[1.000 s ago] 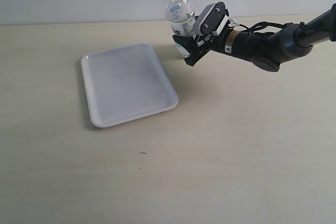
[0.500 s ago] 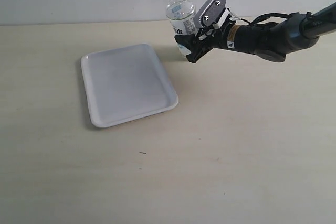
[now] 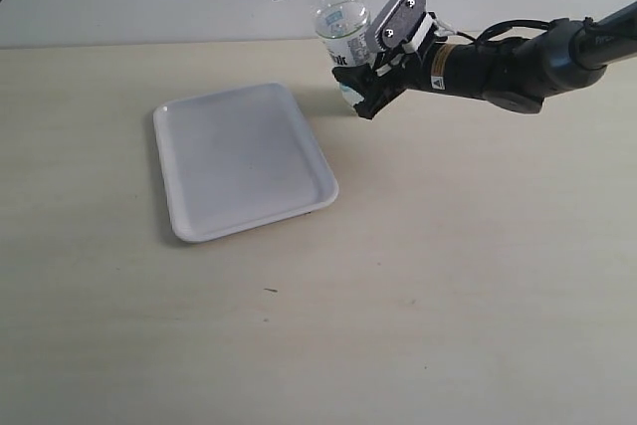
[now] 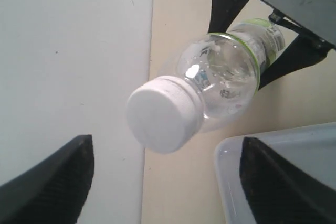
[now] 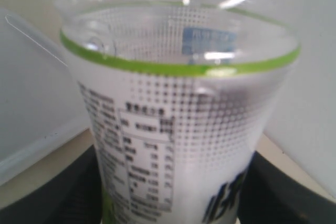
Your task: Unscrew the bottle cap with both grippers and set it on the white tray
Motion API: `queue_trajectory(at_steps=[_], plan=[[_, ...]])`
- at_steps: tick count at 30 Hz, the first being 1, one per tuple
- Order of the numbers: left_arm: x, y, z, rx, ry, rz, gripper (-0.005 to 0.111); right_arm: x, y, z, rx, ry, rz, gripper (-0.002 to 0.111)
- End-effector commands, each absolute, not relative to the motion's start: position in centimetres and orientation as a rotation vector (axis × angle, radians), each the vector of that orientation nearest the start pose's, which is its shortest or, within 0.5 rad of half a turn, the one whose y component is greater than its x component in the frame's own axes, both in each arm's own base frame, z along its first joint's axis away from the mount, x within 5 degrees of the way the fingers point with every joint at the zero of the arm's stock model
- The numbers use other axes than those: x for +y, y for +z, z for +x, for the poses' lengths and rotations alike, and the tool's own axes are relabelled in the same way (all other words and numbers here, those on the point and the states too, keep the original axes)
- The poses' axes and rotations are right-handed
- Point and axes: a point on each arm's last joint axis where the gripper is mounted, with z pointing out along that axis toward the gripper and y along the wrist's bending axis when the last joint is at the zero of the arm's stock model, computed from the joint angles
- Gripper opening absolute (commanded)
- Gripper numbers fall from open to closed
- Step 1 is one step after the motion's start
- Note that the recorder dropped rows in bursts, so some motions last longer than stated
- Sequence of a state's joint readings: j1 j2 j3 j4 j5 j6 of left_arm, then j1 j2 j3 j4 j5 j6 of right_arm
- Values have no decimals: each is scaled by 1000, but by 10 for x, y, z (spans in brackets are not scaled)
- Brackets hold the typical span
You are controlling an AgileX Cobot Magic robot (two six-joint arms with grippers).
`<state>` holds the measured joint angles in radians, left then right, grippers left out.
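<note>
Right pincer gripped clear labelled bottle as brace; left pincer gaped beside white round screw cap, no contact.

Table: pale wood-tone top, matte, level. Tray, white, lay flat on it, near the right fingers but apart from them, toward the left arm's side. Small dark speck on bare tabletop, well apart from those fingers.
</note>
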<state>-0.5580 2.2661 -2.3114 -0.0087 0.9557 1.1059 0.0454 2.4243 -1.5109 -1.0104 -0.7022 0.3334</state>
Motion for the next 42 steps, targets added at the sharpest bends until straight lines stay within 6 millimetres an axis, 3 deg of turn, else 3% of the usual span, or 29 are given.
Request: queue_trajectory(at_steps=[1,3,6,10,13,26,35,42], plan=[[-278,304,439,1631,218,1746,74,71,75,490,1715,202,-921,0],[-278,304,439,1657,196,1719,74,70,76,491,1715,202,-916,0],[-280,310,443,1722,138,1532,74,70,76,491,1717,200,-916,0],[-281,312,444,1695,156,1521,74,70,75,491,1719,199,-916,0],[-282,318,442,1789,46,1367,74,70,75,491,1723,196,-916,0],[-261,342,433,1994,-391,1227,74,70,74,490,1720,192,-941,0],[-249,336,447,2119,-515,974,74,71,73,489,1706,179,-986,0],[-250,329,444,2153,-502,1024,74,71,75,488,1681,137,-1056,0]])
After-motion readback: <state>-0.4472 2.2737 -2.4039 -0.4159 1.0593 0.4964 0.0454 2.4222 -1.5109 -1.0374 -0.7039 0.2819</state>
